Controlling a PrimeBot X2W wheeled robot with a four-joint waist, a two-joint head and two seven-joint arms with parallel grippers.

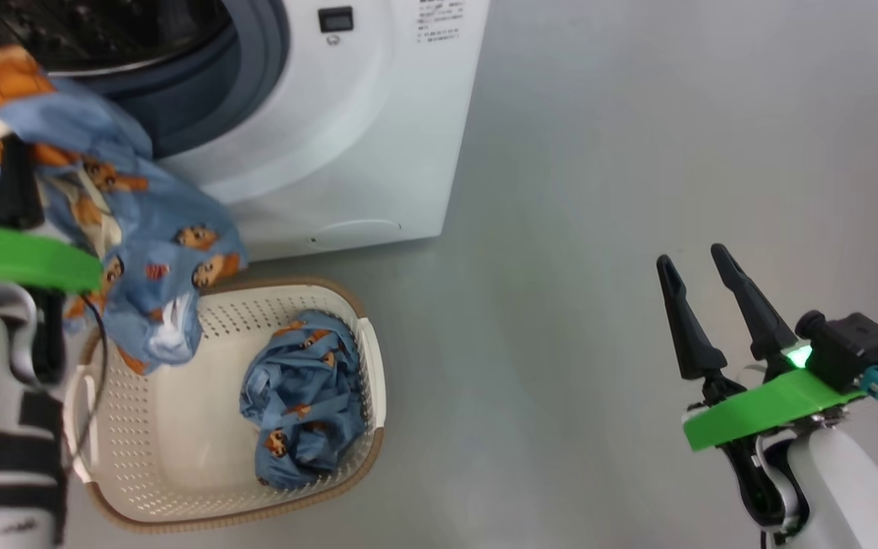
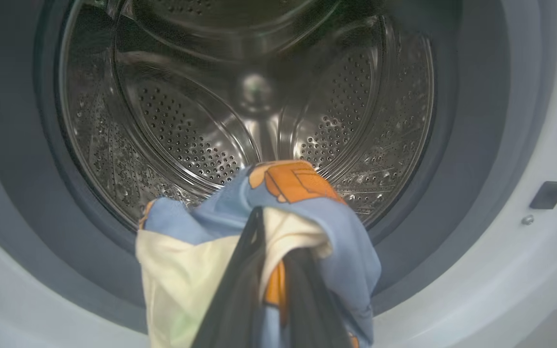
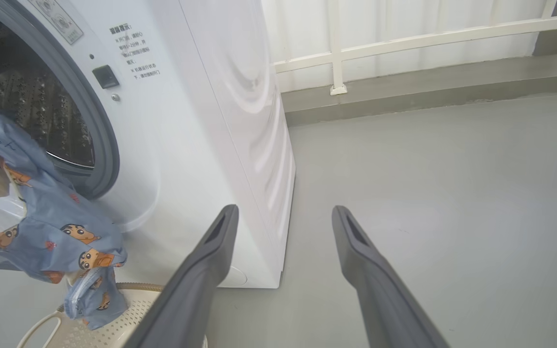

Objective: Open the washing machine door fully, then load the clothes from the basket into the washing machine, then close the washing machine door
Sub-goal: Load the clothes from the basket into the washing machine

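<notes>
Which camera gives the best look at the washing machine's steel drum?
The left wrist view. It looks straight into the drum, showing its perforated wall and back, with the held clothes covering the lower edge. The head view catches a dark sliver at its top left; the right wrist view shows a slice at its left edge.

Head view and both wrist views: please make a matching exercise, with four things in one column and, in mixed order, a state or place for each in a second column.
Things
1. left gripper
2. right gripper
3. basket
4. drum

States or places
A. open, above the grey floor
B. bare steel with many small holes
C. shut on a blue printed cloth
D. on the floor, with a second blue bundle inside

Pairs: 1-C, 2-A, 3-D, 4-B
</notes>
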